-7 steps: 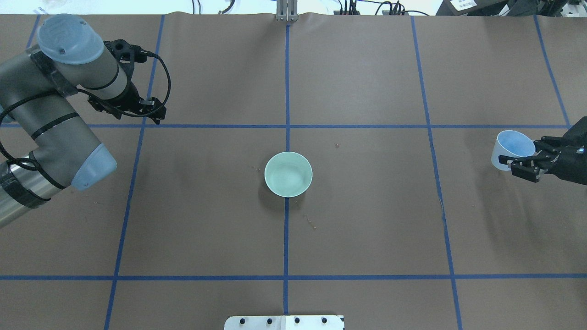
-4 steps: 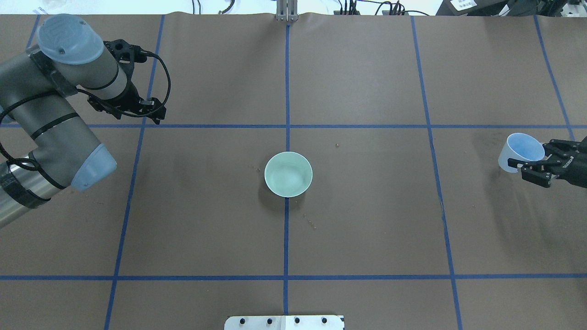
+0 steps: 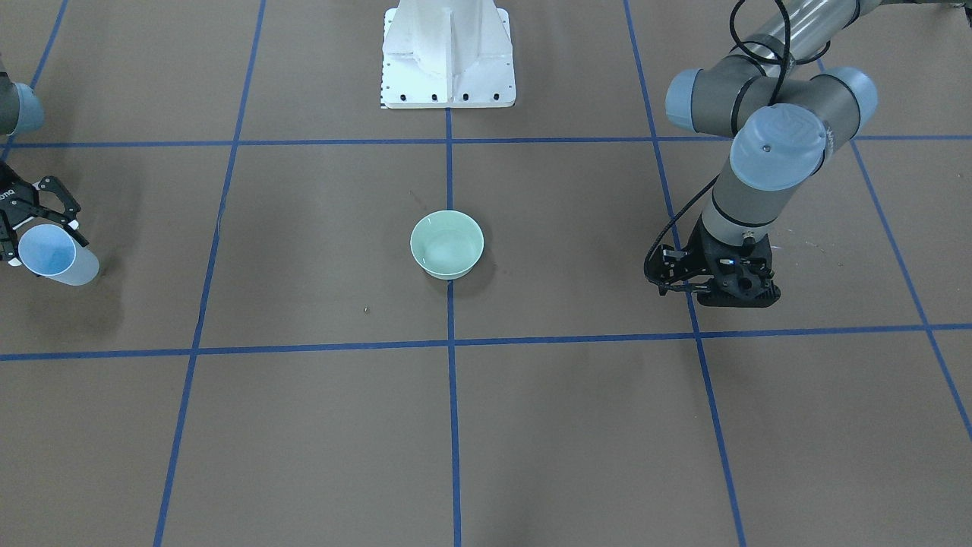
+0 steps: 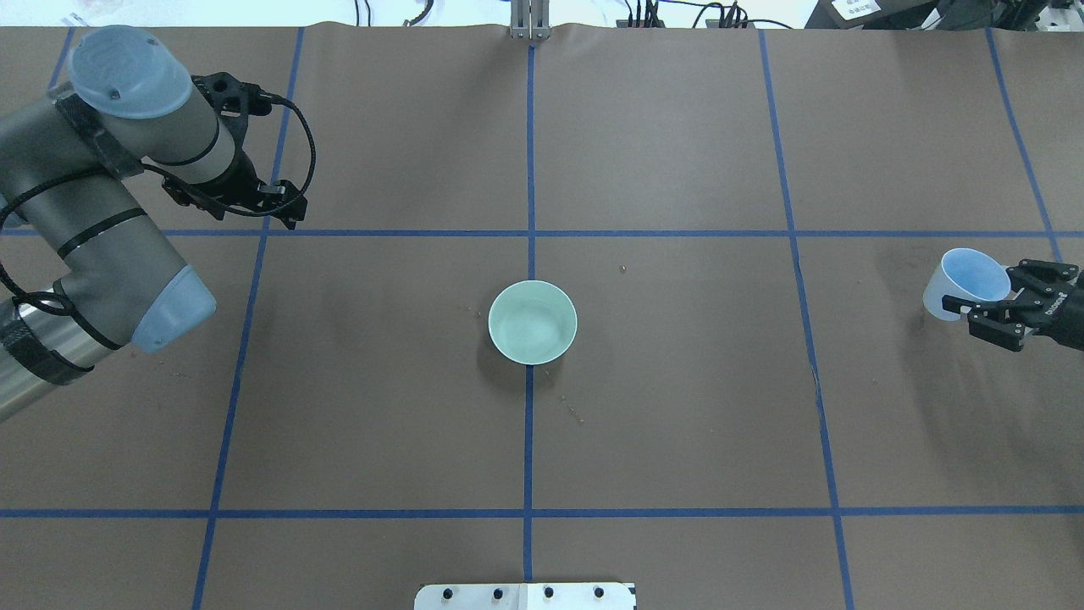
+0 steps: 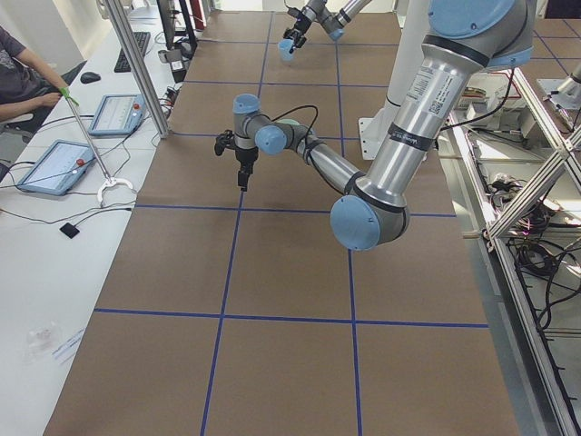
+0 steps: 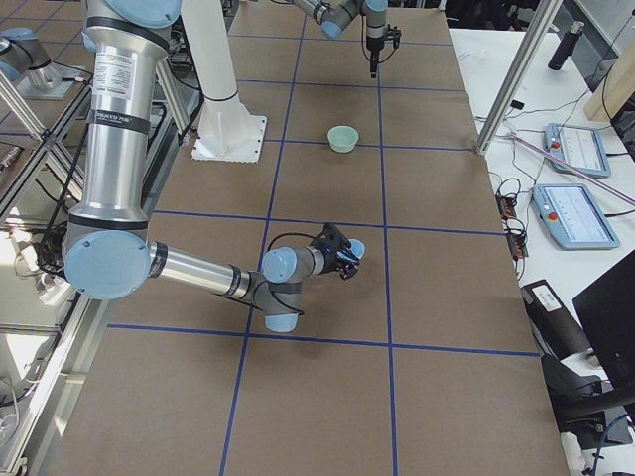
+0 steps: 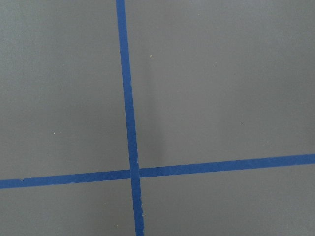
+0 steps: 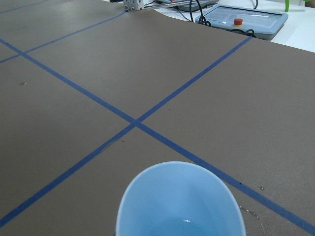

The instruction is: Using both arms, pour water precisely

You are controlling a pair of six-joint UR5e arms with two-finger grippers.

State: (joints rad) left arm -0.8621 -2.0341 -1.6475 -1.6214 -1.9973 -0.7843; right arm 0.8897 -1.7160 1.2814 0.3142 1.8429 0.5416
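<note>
A pale green bowl (image 4: 533,322) stands at the table's centre, also seen in the front view (image 3: 447,244). My right gripper (image 4: 982,288) is shut on a light blue cup (image 4: 965,278) and holds it tilted above the table's far right side, far from the bowl. In the right wrist view the cup (image 8: 179,201) fills the bottom edge, with a faint glint of water (image 8: 186,221) inside. My left gripper (image 4: 284,212) points straight down over a tape crossing at the far left. It holds nothing, and its fingers are fully open.
The brown table cover carries a grid of blue tape lines (image 4: 529,169). The white pedestal base (image 3: 448,53) stands at the robot's side. Control tablets (image 6: 571,213) lie on the white bench beyond the table.
My right gripper has moved a little to the right with the cup, away from the bowl. The left arm and the bowl have not moved.
</note>
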